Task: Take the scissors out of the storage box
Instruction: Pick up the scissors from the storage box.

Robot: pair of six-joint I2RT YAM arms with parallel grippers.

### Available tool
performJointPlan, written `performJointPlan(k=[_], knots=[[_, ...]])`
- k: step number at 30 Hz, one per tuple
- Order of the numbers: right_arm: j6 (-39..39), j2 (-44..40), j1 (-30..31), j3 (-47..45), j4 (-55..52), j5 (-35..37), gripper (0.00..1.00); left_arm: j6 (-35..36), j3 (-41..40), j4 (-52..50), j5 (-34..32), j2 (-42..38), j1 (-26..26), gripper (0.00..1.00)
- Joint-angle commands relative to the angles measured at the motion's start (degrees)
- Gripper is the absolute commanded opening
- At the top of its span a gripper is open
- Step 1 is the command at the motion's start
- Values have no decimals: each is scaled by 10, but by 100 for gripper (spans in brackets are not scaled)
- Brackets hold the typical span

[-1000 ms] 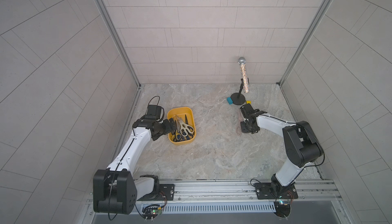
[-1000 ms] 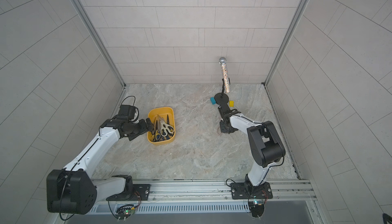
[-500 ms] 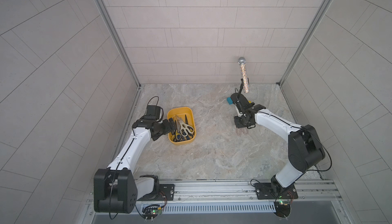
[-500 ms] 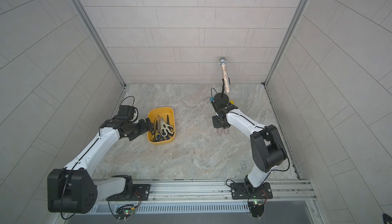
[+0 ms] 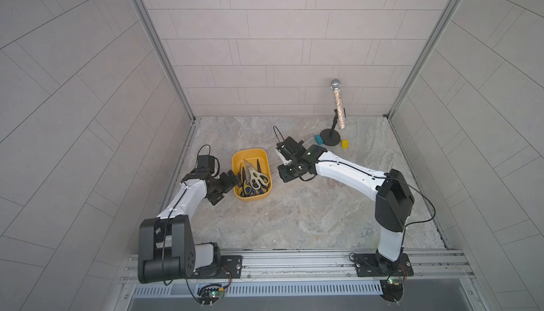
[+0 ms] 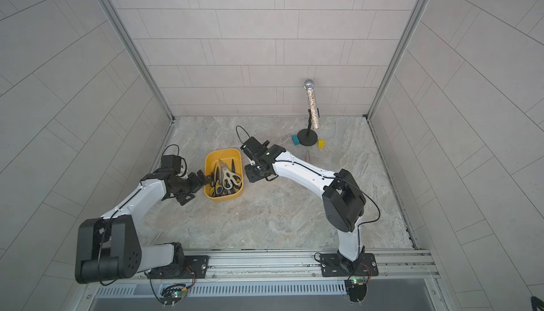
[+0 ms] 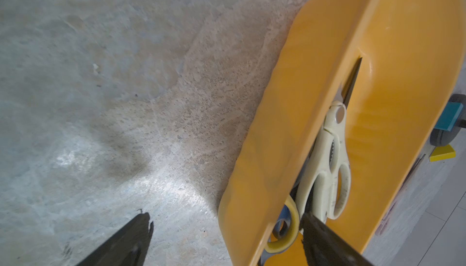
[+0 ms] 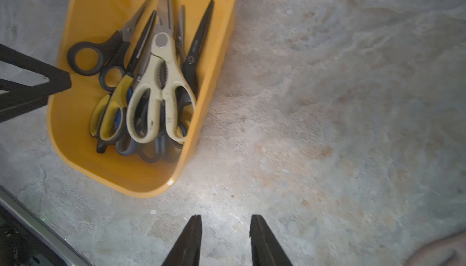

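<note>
In the storage box [image 5: 250, 154], left of the table's [image 5: 294, 212] middle, the scissors [image 8: 114, 112] lie heaped. The lower pairs are hidden under cream shears [image 8: 161, 80], and the print on one black blade is too small to read. The left gripper [image 7: 225, 218] gapes wide astride the box's wall, grasping nothing. The right gripper [image 8: 225, 216] hangs part-spread and empty beside the box. A microphone stand [image 5: 329, 140], a teal block [image 5: 318, 139] and a yellow block [image 5: 344, 143] sit well apart from it.

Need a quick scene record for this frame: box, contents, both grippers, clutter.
storage box: yellow tub, upright on the tabletop
contents: several scissors piled, cream shears on top
left gripper: jaws open, straddling the box's wall
right gripper: jaws apart, empty, over the tabletop beside the box
clutter: microphone on stand, teal block, yellow block, at the back
</note>
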Motion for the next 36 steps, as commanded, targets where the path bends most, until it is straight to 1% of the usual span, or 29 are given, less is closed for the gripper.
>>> performJointPlan(k=[1,4,6,10,12,15,16,18,20,28,36], knots=[[16,41,14,50,-24,-16,36,25,2,-18,-13,-15,2,99],[18,83,26,103,-35,-27,36,43,12,-46,-33,-29,2,99],[24,105,33,130,-34,-29,37,33,12,-51,-33,-35,2,99],[42,152,45,185,-36,-37,37,-10,-18,-13,-14,-48,1,99],[46,175,53,213,-40,-39,37,-13,-29,0,-13,-56,1,99],[50,216,64,269,-71,-29,36,14,-40,-4,-24,-63,1,99],[56,229,66,289,-87,-23,36,12,-41,-13,-31,-66,2,99],[64,251,67,325,-122,-15,34,16,-40,-8,-16,-70,3,99],[81,267,68,353,-158,4,33,17,-40,-14,-23,-74,3,99],[66,281,62,375,-158,46,33,22,-36,-19,-13,-52,1,99],[18,285,35,379,-165,19,32,19,-32,-18,-11,-44,3,99]])
